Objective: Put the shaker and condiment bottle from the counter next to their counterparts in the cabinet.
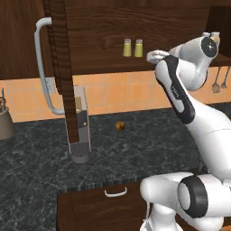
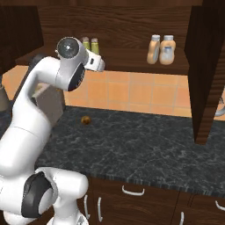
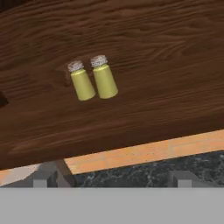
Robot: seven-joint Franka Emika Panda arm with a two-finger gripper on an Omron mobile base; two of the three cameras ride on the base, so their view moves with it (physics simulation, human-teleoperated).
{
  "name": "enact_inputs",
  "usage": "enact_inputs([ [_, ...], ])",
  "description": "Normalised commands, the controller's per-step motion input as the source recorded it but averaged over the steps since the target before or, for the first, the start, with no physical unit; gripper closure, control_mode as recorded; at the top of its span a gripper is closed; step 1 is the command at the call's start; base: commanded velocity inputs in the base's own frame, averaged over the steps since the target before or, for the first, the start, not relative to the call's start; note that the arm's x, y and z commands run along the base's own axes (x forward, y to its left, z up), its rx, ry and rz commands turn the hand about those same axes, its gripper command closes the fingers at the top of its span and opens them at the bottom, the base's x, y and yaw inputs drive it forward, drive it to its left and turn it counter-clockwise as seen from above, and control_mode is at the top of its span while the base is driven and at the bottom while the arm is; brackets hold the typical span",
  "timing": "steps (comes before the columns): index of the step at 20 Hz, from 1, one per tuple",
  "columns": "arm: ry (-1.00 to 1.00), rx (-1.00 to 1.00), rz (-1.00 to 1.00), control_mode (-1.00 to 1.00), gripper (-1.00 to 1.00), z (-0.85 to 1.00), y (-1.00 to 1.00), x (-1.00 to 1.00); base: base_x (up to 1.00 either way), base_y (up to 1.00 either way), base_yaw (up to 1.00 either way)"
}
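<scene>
- Cabinet [image 2: 132,26]: the door [image 1: 61,67] with its long grey handle [image 1: 45,67] stands open, and the single long shelf [image 2: 132,65] is exposed.
- Shakers: two yellow-green shakers with grey caps stand upright on the shelf, just beside each other. In the left base view they are the left shaker [image 1: 127,48] and the right shaker [image 1: 138,48]; the hand view shows the same pair from in front. They look identical, so I cannot tell which came from the counter.
- Bottles: two tan-orange bottles with white caps stand upright at the right part of the shelf, the left bottle [image 2: 154,49] just beside the right bottle [image 2: 168,50], well apart from the shakers.
- Counter [image 2: 132,145]: no shaker or bottle remains on the black stone. A small brown round item [image 1: 120,126] lies near the tiled wall [image 2: 132,92], and a tall grey-and-tan appliance [image 1: 81,126] stands at the left.
- Gripper [image 3: 113,181]: its fingertips [image 3: 40,183] stand wide apart with nothing between them. The hand sits level with the shelf, near the shakers but clear of them.
- Progress, as a judgement: both pairs are together in the cabinet, so both placements appear done. What is left, at most, is drawing the arm [image 1: 180,90] clear of the shelf.
</scene>
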Motion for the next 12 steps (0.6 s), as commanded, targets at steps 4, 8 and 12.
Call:
enact_inputs([
  [4,-0.4,0.0,0.0,-1.0,-1.0,-0.98,0.01,-1.0,0.0,0.0,0.0],
  [8,-0.3,0.0,0.0,-1.0,-1.0,-0.99,0.04,-1.0,0.0,0.0,0.0],
  [12,-0.06,0.0,0.0,-1.0,-1.0,-0.93,0.03,-0.88,0.0,0.0,0.0],
])
